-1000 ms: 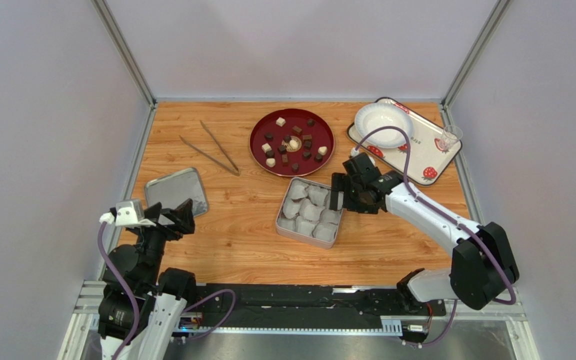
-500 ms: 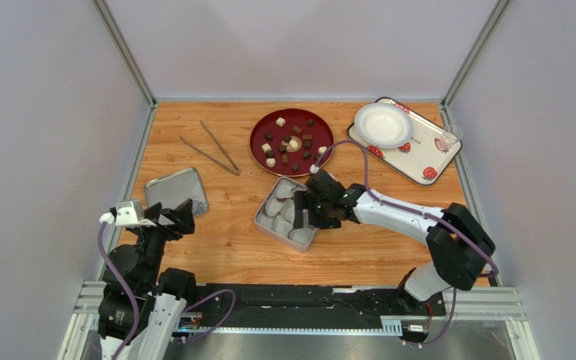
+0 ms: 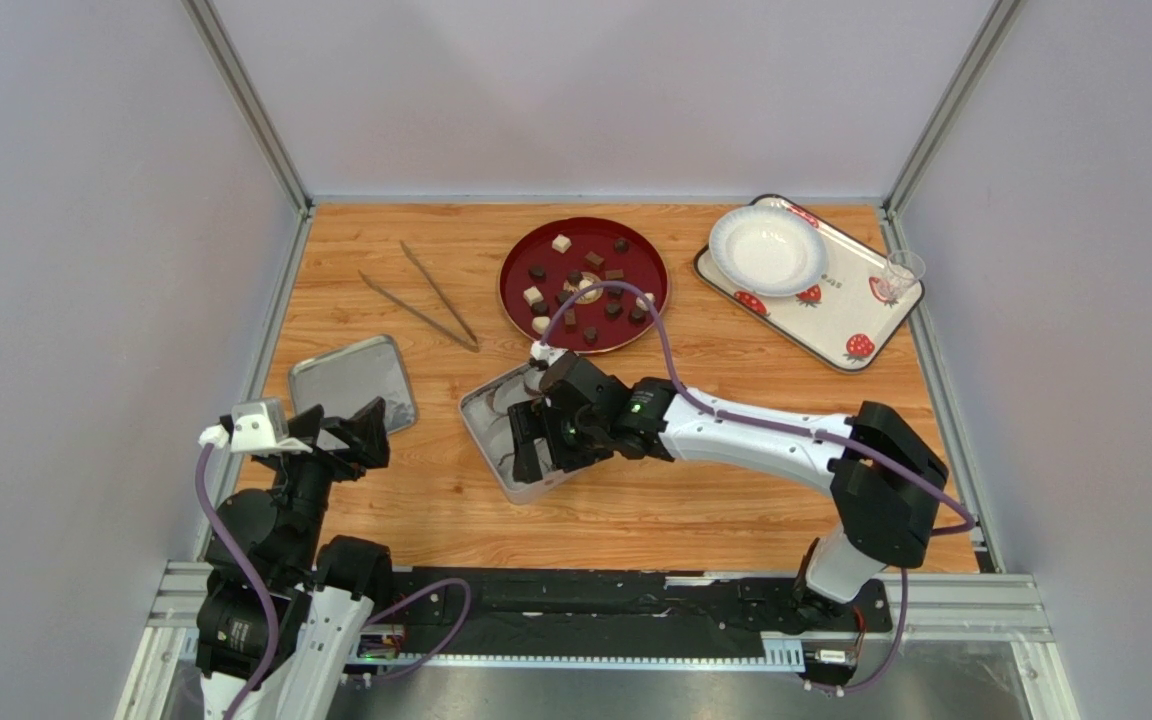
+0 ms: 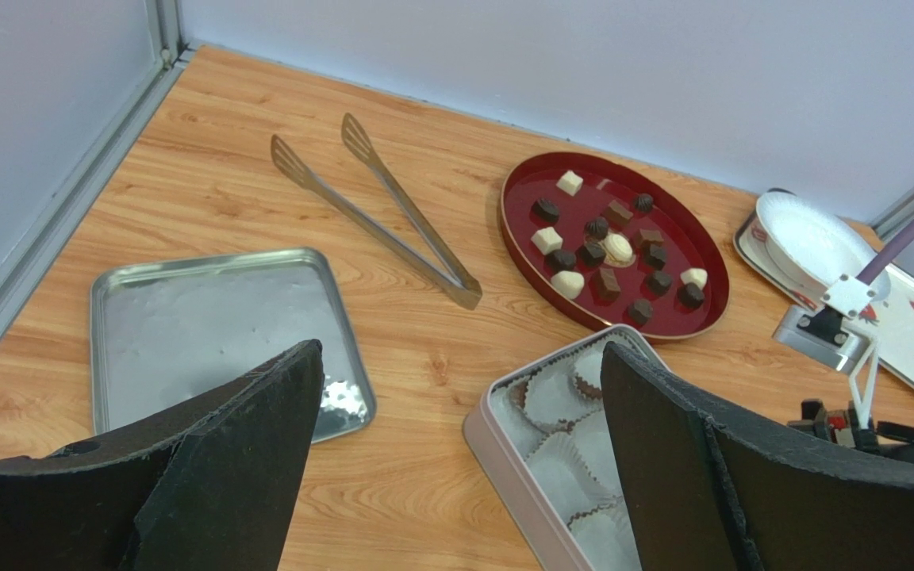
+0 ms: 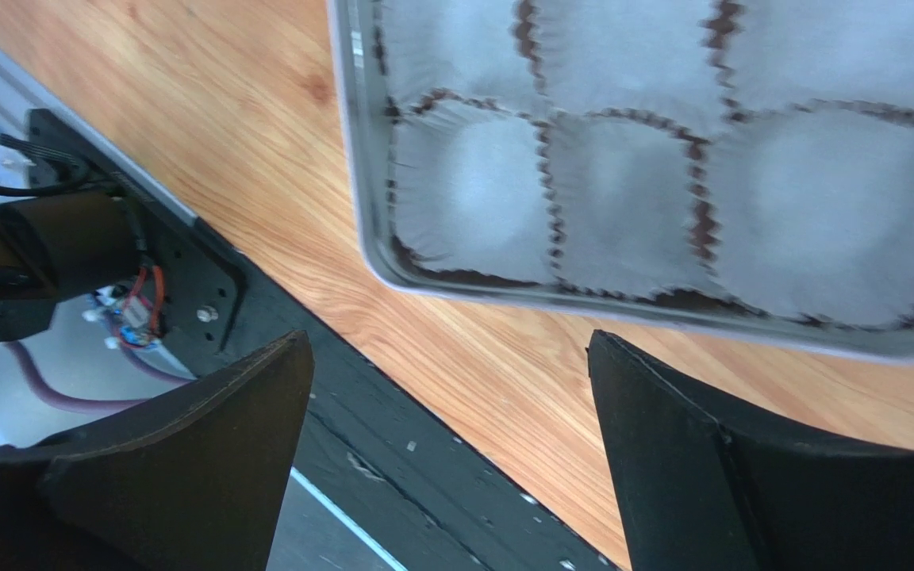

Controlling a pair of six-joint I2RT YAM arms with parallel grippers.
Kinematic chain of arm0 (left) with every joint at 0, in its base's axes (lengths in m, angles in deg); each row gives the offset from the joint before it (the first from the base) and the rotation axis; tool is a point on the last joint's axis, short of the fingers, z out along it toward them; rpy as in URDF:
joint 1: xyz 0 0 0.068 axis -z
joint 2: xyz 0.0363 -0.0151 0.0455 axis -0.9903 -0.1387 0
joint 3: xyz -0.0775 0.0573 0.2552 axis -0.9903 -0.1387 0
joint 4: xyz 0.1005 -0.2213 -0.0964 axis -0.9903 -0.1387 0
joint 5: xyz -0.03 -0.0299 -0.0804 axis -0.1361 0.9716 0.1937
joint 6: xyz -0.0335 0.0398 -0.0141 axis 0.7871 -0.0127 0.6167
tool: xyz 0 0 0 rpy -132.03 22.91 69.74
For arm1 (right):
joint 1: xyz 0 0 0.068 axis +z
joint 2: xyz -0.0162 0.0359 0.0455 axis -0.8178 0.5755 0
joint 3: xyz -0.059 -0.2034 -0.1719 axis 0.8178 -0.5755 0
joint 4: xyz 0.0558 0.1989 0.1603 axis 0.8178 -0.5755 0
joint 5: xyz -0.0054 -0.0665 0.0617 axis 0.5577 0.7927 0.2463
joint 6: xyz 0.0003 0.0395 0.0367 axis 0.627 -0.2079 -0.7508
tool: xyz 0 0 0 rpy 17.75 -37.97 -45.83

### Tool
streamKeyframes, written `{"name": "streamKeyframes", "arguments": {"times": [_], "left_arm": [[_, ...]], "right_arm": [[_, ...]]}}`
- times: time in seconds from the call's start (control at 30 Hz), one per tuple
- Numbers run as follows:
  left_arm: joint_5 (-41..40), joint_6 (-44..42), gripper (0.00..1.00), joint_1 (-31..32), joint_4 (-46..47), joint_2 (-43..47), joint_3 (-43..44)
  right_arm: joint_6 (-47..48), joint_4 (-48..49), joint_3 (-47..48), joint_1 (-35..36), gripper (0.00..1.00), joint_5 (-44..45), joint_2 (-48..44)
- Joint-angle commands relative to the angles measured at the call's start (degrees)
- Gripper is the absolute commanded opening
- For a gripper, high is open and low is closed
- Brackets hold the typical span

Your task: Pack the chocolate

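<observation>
Shifted left, one paper-lined tin [image 4: 551,446] sits under the released right claw [image 5: 448,347]; left claw [image 4: 462,355] released.

Overhead camera looks down on the table [image 3: 432,495]; both closer wrist cameras share the tin [image 4: 501,458].

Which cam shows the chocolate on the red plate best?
Left wrist: the chocolate sits unobstructed on the red plate, dark and cream pieces told apart easily. Top external shows it smaller, with the right arm's cable crossing the plate. Right wrist shows none, only the tin with paper liners.
</observation>
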Motion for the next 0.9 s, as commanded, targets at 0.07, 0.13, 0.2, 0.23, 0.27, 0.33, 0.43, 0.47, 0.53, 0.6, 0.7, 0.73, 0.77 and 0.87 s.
{"name": "streamKeyframes", "arguments": {"times": [0.07,0.13,0.2,0.23,0.27,0.33,0.43,0.47,0.53,0.6,0.7,0.73,0.77,0.87], "left_arm": [[0.1,0.4,0.94,0.1,1.3,0.9,1.4],[0.0,0.7,0.94,0.2,1.3,-3.6,2.2],[0.1,0.9,0.94,0.2,1.7,-7.5,3.0],[-0.1,1.1,0.94,0.1,1.9,-8.9,3.4],[-0.1,1.3,0.94,0.1,2.2,-11.8,3.8],[0.0,1.6,0.94,0.1,3.0,-14.9,4.8],[0.0,2.1,0.94,0.1,4.5,-20.3,5.8],[0.0,2.3,0.94,0.2,5.3,-22.6,6.0],[-0.2,2.3,0.94,0.1,6.3,-24.7,6.4],[-0.9,2.5,0.94,0.1,7.2,-27.5,6.5],[-1.9,2.8,0.94,0.1,8.4,-31.2,6.9],[-2.0,2.9,0.94,0.1,8.7,-32.0,7.0],[-1.9,3.1,0.94,0.1,9.5,-33.8,7.1],[-1.5,3.5,0.93,-0.1,10.9,-37.2,7.5]], "right_arm": [[9.4,-6.7,-0.8,-7.9,0.9,3.2,-8.7],[11.5,-6.4,-2.7,-11.1,0.89,1.4,-10.3],[14.2,-5.5,-3.7,-15.4,0.89,-0.2,-11.6],[15.1,-4.9,-4.4,-16.8,0.89,-0.9,-11.6],[15.7,-4.2,-4.6,-18.8,0.89,-2.9,-11.2],[17.4,-2.3,-4.9,-20.3,0.89,-4.5,-9.9],[18.2,-0.1,-4.5,-21.1,0.89,-7.3,-6.6],[18.2,0.3,-4.0,-21.0,0.88,-9.2,-5.5],[17.9,3.0,-4.0,-21.0,0.88,-11.2,-2.9],[17.6,5.6,-3.9,-21.0,0.87,-13.8,-0.4],[17.9,7.0,-2.3,-20.5,0.86,-16.1,2.1],[18.2,7.3,-1.8,-20.4,0.86,-16.3,3.5],[19.2,7.4,-1.1,-19.8,0.86,-16.9,4.2],[20.8,7.8,2.0,-18.6,0.84,-18.5,7.2]]}}
